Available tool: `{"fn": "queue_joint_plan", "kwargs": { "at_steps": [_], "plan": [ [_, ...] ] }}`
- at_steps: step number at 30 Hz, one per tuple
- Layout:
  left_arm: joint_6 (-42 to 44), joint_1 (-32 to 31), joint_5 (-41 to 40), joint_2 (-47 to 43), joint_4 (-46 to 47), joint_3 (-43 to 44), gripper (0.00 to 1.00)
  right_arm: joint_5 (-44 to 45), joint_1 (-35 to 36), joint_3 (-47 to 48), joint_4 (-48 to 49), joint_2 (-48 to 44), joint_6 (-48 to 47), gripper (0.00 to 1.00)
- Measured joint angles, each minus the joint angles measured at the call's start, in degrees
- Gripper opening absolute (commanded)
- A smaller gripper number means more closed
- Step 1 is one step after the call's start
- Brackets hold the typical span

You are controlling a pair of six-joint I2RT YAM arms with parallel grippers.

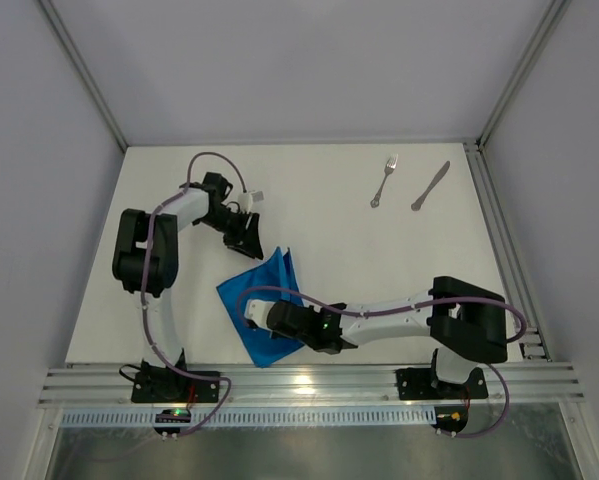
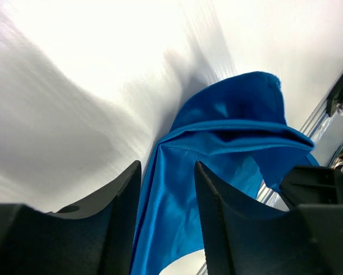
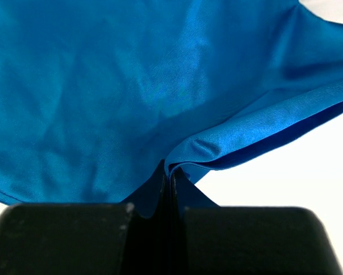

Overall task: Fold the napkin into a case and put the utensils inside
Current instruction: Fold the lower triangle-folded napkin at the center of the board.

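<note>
Your right gripper (image 3: pixel 170 172) is clenching a raised fold of the napkin (image 1: pixel 271 295), jaws pressed tight together on the cloth at the napkin's 3 o'clock edge. The napkin is lying rumpled and partly doubled over on the white table (image 1: pixel 329 250), bright blue, soft, with a faint sheen and a stitched hem. Your left gripper (image 2: pixel 166 166) is hanging released at the napkin's 11 o'clock corner, black fingers apart, blue cloth showing through the gap. The slim silver fork (image 1: pixel 383 181) and knife (image 1: pixel 430 187) are lying side by side, bare on the table, well apart at 1 o'clock.
</note>
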Motion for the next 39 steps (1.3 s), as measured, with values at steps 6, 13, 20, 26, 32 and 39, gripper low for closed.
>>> {"fn": "queue_joint_plan", "kwargs": {
  "at_steps": [6,13,20,26,32,39],
  "plan": [
    [1.6,1.6,2.8,-1.8,-3.0,2.2,0.59,0.8,0.2,0.4,-0.7,1.1,-0.1,0.04],
    [-1.0,-2.6,0.9,-7.0,-1.9,0.9,0.84,1.6,0.2,2.8,-2.1,3.3,-0.1,0.04],
    [-8.4,-8.1,-4.0,-9.7,5.8,-4.3,0.93,2.6,0.2,4.5,-3.3,4.2,-0.7,0.04],
    [-12.7,-10.6,-8.2,-10.2,10.1,-6.0,0.93,3.2,0.2,4.9,-3.2,4.8,-1.8,0.04],
    [-14.9,-13.0,-9.9,-9.8,12.4,-5.9,0.92,3.8,0.2,5.0,-3.1,5.5,-3.3,0.04],
    [-16.0,-15.1,-11.3,-7.2,13.5,-5.3,0.86,4.3,0.2,5.0,-2.2,5.7,-4.9,0.04]
  ]
}}
